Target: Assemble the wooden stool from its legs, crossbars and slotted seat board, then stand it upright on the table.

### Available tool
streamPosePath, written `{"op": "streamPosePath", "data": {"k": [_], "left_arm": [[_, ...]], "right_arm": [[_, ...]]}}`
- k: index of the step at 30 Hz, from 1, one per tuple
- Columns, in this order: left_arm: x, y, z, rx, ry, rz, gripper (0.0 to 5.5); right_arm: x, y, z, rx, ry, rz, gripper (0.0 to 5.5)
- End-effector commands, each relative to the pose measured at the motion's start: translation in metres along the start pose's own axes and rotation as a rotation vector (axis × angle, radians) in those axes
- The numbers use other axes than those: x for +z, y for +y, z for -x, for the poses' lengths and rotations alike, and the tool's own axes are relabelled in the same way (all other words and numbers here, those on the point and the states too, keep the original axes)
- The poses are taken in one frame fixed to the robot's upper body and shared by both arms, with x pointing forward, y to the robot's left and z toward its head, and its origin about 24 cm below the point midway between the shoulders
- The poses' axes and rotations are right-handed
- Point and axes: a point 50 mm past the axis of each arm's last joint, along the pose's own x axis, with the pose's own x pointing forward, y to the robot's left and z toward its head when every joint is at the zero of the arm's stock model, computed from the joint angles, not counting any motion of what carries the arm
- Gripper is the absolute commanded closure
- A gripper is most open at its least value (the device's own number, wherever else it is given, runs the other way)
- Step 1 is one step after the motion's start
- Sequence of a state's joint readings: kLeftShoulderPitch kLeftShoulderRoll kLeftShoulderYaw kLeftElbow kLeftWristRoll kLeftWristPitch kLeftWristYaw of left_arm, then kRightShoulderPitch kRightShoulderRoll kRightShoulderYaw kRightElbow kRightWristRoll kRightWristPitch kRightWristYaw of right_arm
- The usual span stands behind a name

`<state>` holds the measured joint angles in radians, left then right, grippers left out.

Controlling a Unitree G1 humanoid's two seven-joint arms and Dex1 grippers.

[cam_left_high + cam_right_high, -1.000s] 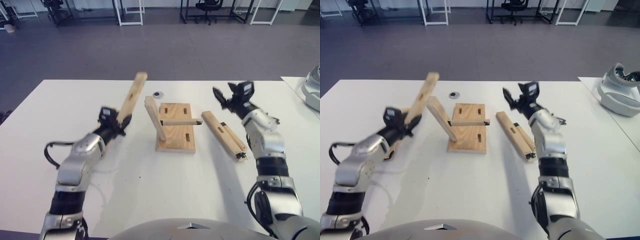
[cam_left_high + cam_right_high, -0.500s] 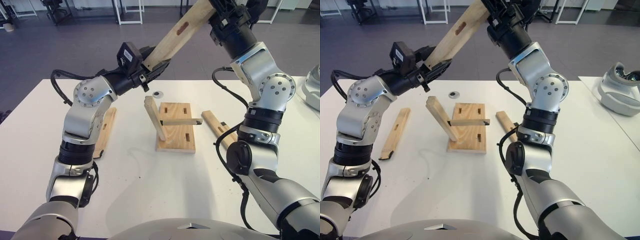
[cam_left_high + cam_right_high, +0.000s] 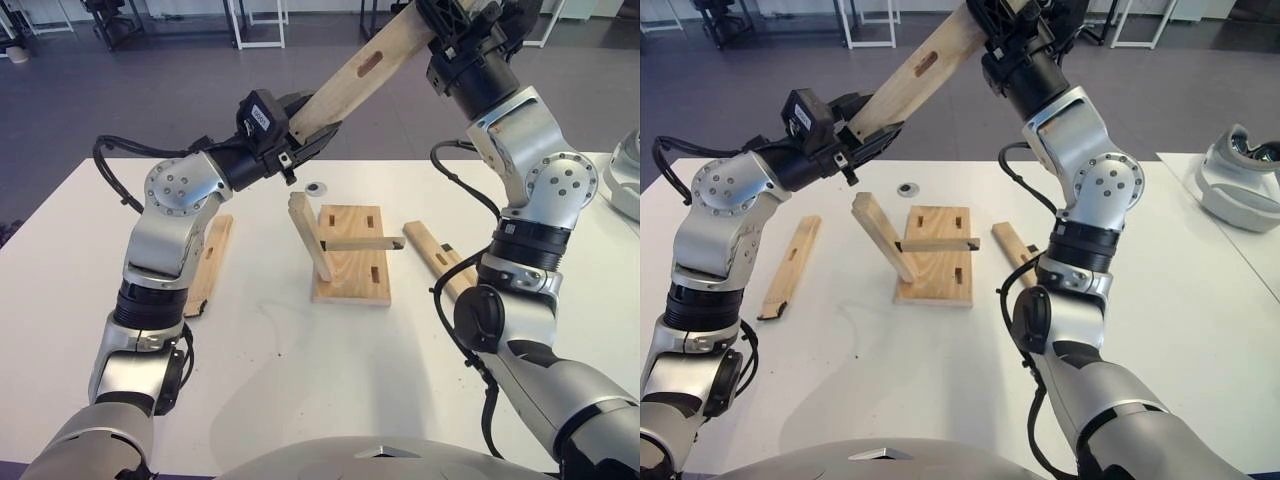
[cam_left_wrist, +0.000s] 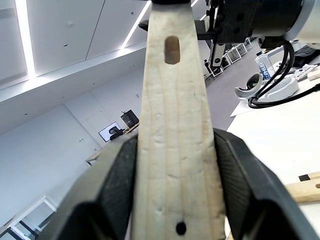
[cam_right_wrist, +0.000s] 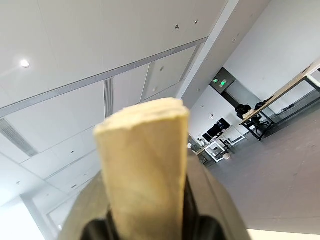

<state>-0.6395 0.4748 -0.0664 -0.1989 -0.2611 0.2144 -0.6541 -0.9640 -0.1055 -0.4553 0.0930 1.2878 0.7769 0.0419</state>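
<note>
— Pale wood: one slotted leg [image 3: 360, 75], raised well clear of the table and tilted, its high end toward our right. We log an oblong slot partway along it. The left wrist view also shows a small round hole near the low end.
— Who has it?
— Both arms. At the low end the left gripper [image 3: 312, 130] is clenched on it, fingers [image 4: 107, 190] pressed to either side. At the high end the right gripper [image 3: 445, 25] is clamped on; the end grain sits between its fingers [image 5: 215, 200].
— Rest of the stool?
— We see the seat board [image 3: 352, 255] lying flat at mid-table, slots facing up. A second leg [image 3: 310, 237] stands on it, leaning. A crossbar [image 3: 365, 243] runs from that leg toward our right, above the board. A third leg [image 3: 210, 262] lies flat on our left, apart from the board. More wooden pieces [image 3: 440, 255] lie on our right, partly hidden behind the right arm.
— Any writing?
— A white label with dark print on the black housing [image 3: 258, 112] at the left wrist, reading something like "0001".
— Surroundings?
— A small dark round thing [image 3: 317, 188] lies just beyond the board on the white table [image 3: 300, 360]. A white headset [image 3: 1238, 175] sits on a neighbouring table to our right.
</note>
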Motion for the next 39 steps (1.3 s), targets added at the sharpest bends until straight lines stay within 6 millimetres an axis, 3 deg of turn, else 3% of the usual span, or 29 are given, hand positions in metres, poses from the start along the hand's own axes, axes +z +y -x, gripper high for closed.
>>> {"op": "streamPosePath", "data": {"k": [1, 3, 5, 9, 12, 16, 21, 29, 39], "left_arm": [[-0.013, 0.019, 0.012, 0.159, 0.077, 0.010, 2.40], [-0.027, 0.024, 0.030, 0.235, 0.154, 0.035, 1.90], [-0.052, 0.014, 0.053, 0.287, 0.287, 0.069, 1.44], [-0.095, -0.034, 0.074, 0.214, 0.500, 0.242, 1.41], [-0.105, -0.057, 0.074, 0.167, 0.560, 0.315, 1.41], [-0.118, -0.077, 0.079, 0.126, 0.672, 0.360, 1.41], [-0.129, -0.089, 0.086, 0.080, 0.772, 0.377, 1.41], [-0.135, -0.098, 0.088, 0.033, 0.810, 0.412, 1.41], [-0.123, -0.107, 0.071, -0.035, 0.732, 0.453, 1.41]], "right_arm": [[0.019, -0.025, 0.040, -0.226, -0.163, 0.193, 4.49], [0.021, -0.036, 0.075, -0.359, -0.200, 0.345, 4.49], [0.007, -0.042, 0.106, -0.484, -0.175, 0.405, 4.49], [-0.025, -0.052, 0.157, -0.722, -0.073, 0.392, 4.49], [-0.032, -0.052, 0.176, -0.811, -0.042, 0.354, 4.49], [-0.040, -0.056, 0.182, -0.873, -0.052, 0.280, 4.49], [-0.054, -0.060, 0.186, -0.937, -0.092, 0.216, 4.49], [-0.053, -0.047, 0.182, -0.908, -0.130, 0.411, 4.49], [-0.056, -0.043, 0.170, -0.829, -0.074, 0.662, 4.49]]}}
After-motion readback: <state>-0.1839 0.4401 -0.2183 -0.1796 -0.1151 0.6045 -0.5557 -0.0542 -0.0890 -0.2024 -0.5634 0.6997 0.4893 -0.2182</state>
